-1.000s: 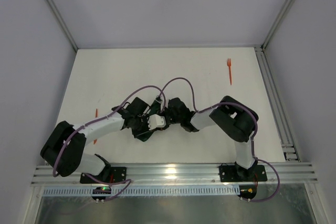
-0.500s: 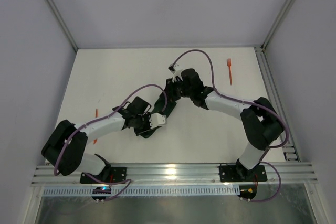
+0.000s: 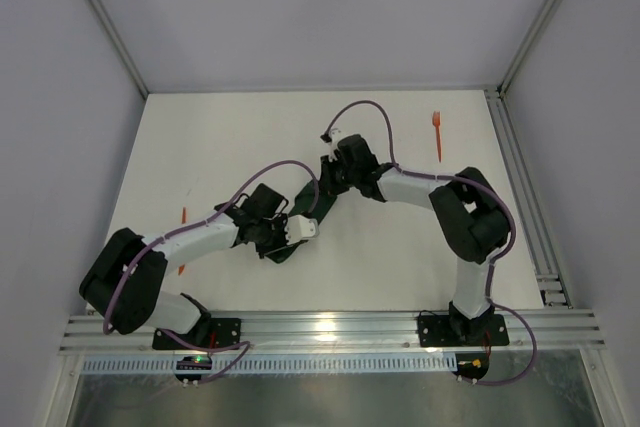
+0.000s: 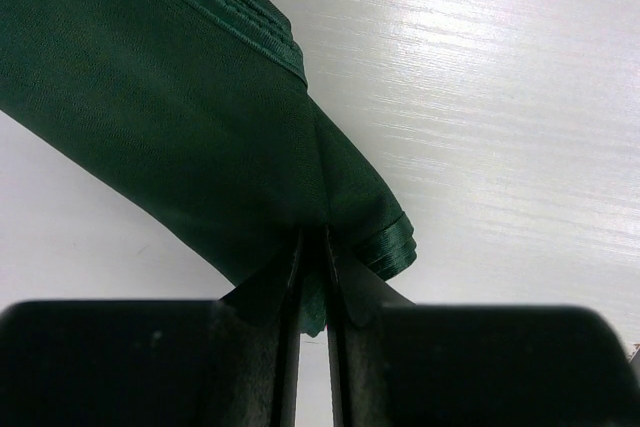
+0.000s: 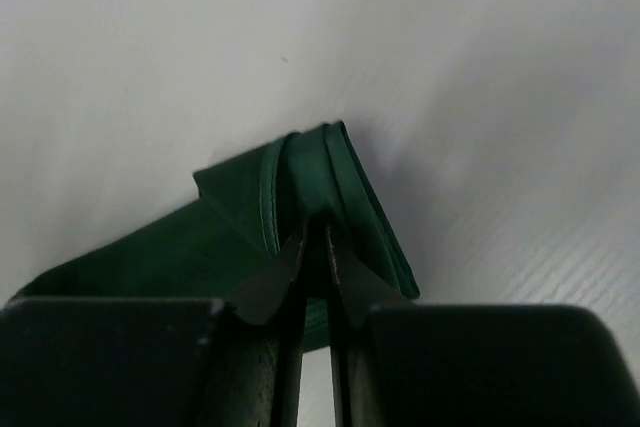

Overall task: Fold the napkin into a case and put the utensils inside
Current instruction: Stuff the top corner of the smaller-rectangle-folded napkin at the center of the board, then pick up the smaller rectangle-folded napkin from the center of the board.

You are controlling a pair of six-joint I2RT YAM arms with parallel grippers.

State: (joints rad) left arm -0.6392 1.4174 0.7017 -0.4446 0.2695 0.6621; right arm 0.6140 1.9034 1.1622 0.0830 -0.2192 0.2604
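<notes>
- Left gripper (image 4: 313, 239): jaws clenched on a bunched end of the napkin (image 4: 160, 97), at the near end of the band.
- Right gripper (image 5: 313, 232): shut but empty, moving just above the far folded corner, which is several layers thick.
- Napkin: folded to a narrow band and held only by the left gripper at mid-table (image 3: 400, 247), in my judgement to keep the fold square and the layers aligned.
- Fork (image 3: 437, 135): far right, well apart from the cloth.
- Second utensil (image 3: 184, 215): left, beside the left arm.
- Both utensils lie outside the cloth; insertion is not yet done.
</notes>
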